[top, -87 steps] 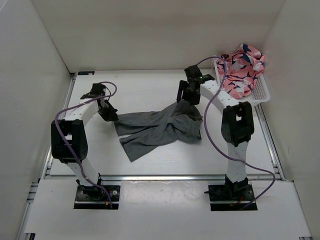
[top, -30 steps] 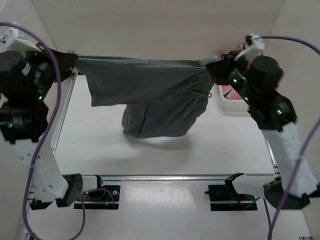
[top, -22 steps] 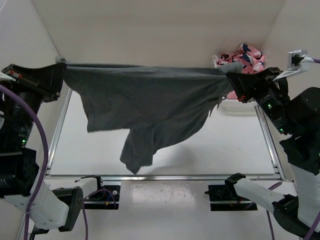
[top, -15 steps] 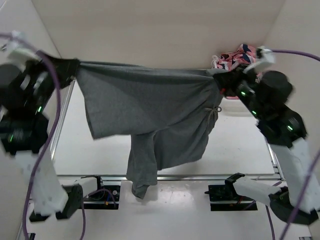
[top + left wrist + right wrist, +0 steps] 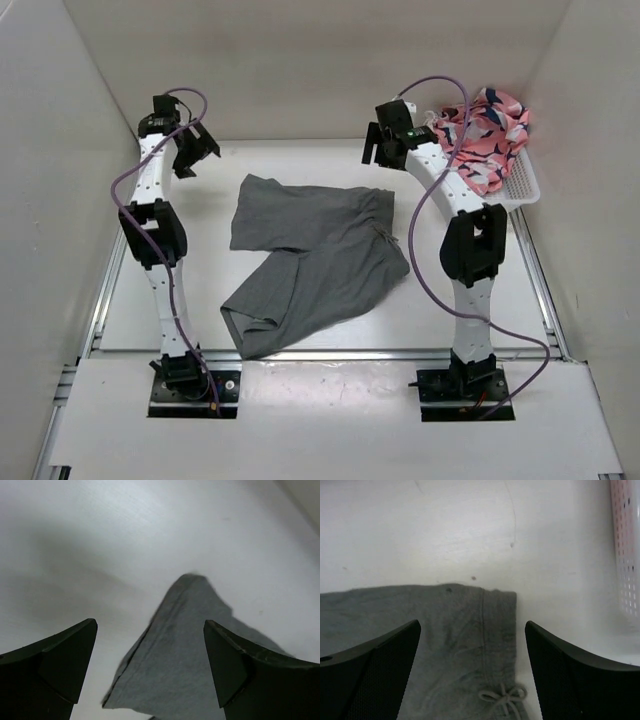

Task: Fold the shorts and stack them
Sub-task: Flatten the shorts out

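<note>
The grey shorts (image 5: 315,255) lie spread on the white table, waistband to the right, one leg reaching toward the near edge. My left gripper (image 5: 192,152) hovers open above the far left corner of the shorts, holding nothing. In the left wrist view the left gripper (image 5: 150,625) frames a pointed grey corner of the shorts (image 5: 190,650) lying below it. My right gripper (image 5: 382,150) is open over the far right corner. In the right wrist view the right gripper (image 5: 472,624) stands over the waistband of the shorts (image 5: 460,630), with its drawstring bow (image 5: 502,697) showing.
A white basket (image 5: 520,185) holding a pink patterned cloth (image 5: 485,135) sits at the back right; its perforated wall (image 5: 625,555) shows in the right wrist view. White walls enclose the table on three sides.
The shorts, held stretched in the air between both grippers, now lie flat on the table. Both grippers have opened, let go, and hover well above it at the table's far side.
</note>
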`<control>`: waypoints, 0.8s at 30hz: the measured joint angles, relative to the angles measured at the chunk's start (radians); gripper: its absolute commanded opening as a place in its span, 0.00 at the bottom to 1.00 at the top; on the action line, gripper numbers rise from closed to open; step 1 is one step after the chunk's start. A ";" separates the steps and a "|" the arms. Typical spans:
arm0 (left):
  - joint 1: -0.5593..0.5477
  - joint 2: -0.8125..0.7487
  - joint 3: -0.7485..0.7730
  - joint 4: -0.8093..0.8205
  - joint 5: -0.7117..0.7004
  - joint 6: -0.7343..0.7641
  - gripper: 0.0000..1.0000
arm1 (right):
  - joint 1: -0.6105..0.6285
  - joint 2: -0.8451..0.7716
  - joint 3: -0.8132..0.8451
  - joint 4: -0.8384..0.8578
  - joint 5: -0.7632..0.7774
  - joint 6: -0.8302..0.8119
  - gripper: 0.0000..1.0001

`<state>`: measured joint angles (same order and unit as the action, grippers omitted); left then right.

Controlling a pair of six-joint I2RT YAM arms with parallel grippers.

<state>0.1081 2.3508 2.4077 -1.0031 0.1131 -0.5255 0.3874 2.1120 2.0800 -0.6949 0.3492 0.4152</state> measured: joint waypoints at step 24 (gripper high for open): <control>-0.386 -0.672 -1.177 0.088 -0.109 -0.018 0.29 | -0.076 -0.743 -1.088 0.020 -0.310 0.181 0.60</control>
<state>-0.2775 1.6787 1.2308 -0.9154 0.0036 -0.5434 0.3111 1.3689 0.9924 -0.6750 0.0391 0.5961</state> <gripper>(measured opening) 0.225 0.556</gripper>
